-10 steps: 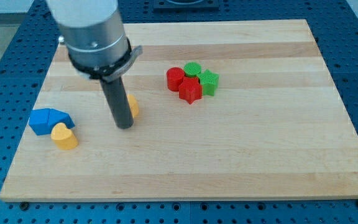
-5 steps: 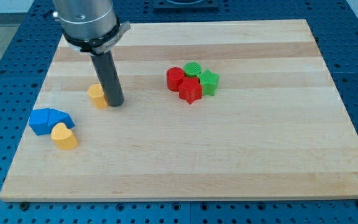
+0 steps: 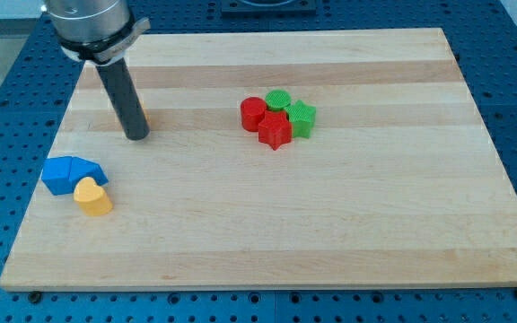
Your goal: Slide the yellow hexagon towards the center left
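The yellow hexagon (image 3: pixel 144 117) is almost wholly hidden behind my rod; only a thin yellow sliver shows at the rod's right side, at the left of the wooden board (image 3: pixel 348 224). My tip (image 3: pixel 136 137) rests on the board just below that sliver, touching or very close to the block. The rod rises up and to the left from there to the arm's grey cuff at the view's top left.
A blue block (image 3: pixel 70 173) and a yellow heart (image 3: pixel 92 196) lie together at the lower left. Near the centre top sits a cluster: red cylinder (image 3: pixel 253 113), green cylinder (image 3: pixel 278 100), red star (image 3: pixel 275 131), green star (image 3: pixel 302 118).
My tip has moved left and slightly towards the view's top. The yellow hexagon has slid left with it and is now nearly hidden behind the rod. The other blocks have not moved.
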